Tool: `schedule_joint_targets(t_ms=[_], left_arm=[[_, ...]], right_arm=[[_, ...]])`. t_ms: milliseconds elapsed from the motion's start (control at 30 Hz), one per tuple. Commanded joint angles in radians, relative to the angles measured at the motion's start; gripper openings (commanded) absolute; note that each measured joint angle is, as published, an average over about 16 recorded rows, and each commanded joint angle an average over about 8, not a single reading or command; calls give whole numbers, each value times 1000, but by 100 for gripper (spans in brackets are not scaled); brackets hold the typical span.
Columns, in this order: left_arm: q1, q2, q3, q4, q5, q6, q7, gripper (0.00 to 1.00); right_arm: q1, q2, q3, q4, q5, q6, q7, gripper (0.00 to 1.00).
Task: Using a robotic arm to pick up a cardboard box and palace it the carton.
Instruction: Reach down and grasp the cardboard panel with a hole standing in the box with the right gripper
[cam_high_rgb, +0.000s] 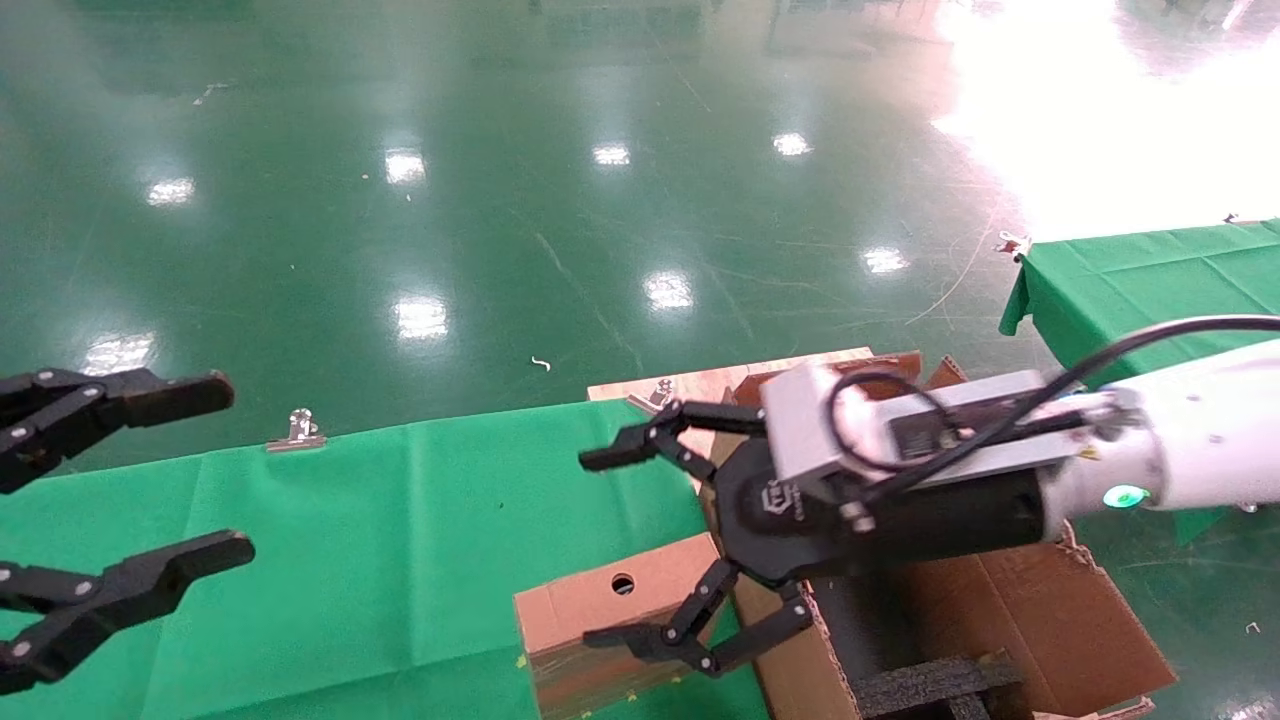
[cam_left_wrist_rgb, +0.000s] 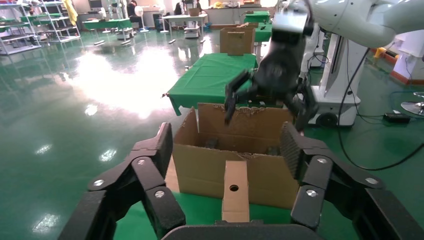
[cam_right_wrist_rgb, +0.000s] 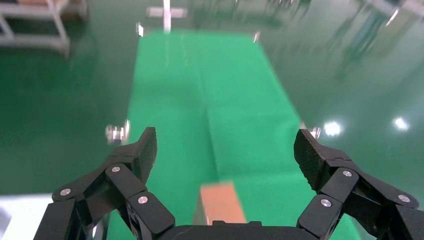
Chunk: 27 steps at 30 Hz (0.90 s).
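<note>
The small brown cardboard box (cam_high_rgb: 585, 625), with a round hole in its side, stands on the green-clothed table (cam_high_rgb: 400, 540) right beside the large carton (cam_high_rgb: 1010, 610). The white robotic arm (cam_high_rgb: 1200, 440) reaches in from the right. Its right gripper (cam_high_rgb: 600, 548) is open and hovers above the box, one finger on each side of it and not touching. In the right wrist view the box (cam_right_wrist_rgb: 219, 202) lies low between the spread fingers of the right gripper (cam_right_wrist_rgb: 225, 150). My left gripper (cam_high_rgb: 225, 470) hangs open at the left edge, holding nothing; its wrist view shows the box (cam_left_wrist_rgb: 235, 192) in front of the carton (cam_left_wrist_rgb: 200, 165).
Black foam inserts (cam_high_rgb: 930, 682) sit inside the carton, whose flaps are ragged. A metal clip (cam_high_rgb: 298, 430) holds the cloth at the table's far edge. A wooden board (cam_high_rgb: 715, 380) lies behind the carton. Another green-clothed table (cam_high_rgb: 1150, 275) stands at the right, with shiny green floor beyond.
</note>
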<state>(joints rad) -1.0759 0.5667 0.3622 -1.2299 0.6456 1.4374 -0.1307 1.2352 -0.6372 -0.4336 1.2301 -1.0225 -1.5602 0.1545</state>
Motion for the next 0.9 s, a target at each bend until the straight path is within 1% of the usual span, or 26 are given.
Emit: schedule_joint_targets(t_ms=[33, 300, 467, 633, 900], left_arm=[[0, 0, 0, 0, 0, 0, 0, 0], [0, 0, 0, 0, 0, 0, 0, 0], [0, 0, 0, 0, 0, 0, 0, 0], [0, 0, 0, 0, 0, 0, 0, 0], [0, 0, 0, 0, 0, 0, 0, 0]], right_arm=[[37, -12, -33, -13, -61, -16, -2, 100], [152, -83, -199, -52, -194, -22, -34, 100], [215, -130, -285, -77, -272, -13, -55, 100], [266, -178, -349, -85, -363, -1, -77, 100], [319, -237, -420, -71, -490, 9, -101, 100]])
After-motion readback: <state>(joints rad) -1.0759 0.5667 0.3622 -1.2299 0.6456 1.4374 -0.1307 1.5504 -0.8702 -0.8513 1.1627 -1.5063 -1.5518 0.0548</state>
